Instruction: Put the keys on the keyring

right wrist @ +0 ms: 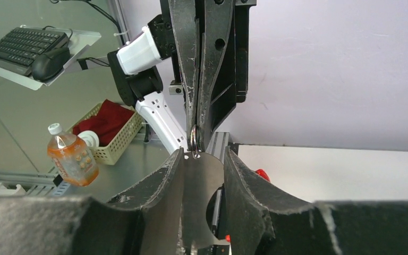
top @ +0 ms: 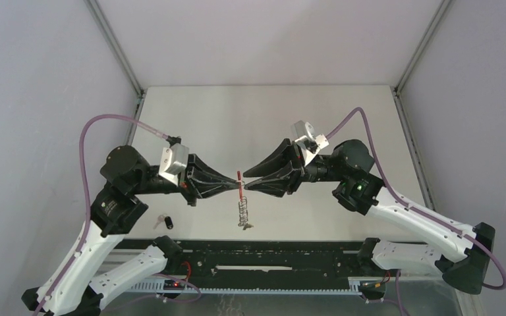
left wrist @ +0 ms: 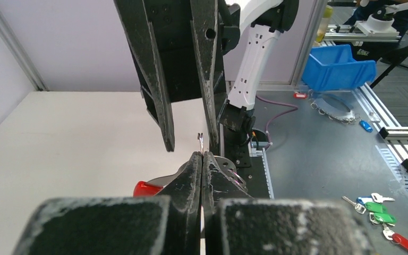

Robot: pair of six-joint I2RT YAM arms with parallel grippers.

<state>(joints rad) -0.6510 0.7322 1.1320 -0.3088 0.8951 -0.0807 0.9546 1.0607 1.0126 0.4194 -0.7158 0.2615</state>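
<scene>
The keyring hangs in mid-air between my two grippers: its red band (top: pixel 239 191) is upright, with silver wire rings (top: pixel 242 210) and a small silver piece (top: pixel 246 226) dangling below it. My left gripper (top: pixel 234 185) is shut on a wire ring of the keyring (left wrist: pixel 201 139), with a red end (left wrist: pixel 146 188) and a silver plate (left wrist: pixel 223 166) showing behind its fingers. My right gripper (top: pixel 245 180) is open, its tips either side of that ring (right wrist: pixel 195 139) and the plate (right wrist: pixel 202 191) hanging below. The black-tagged key (top: pixel 166 222) lies on the table near the left arm. The yellow-orange-tagged key is not recognisable.
A black rail (top: pixel 270 253) runs along the table's near edge. Metal frame posts (top: pixel 115 46) stand at the back corners. Off the table are a blue bin (left wrist: pixel 340 66), spare coloured keys (left wrist: pixel 382 212), a basket (right wrist: pixel 109 130) and a bottle (right wrist: pixel 71 156).
</scene>
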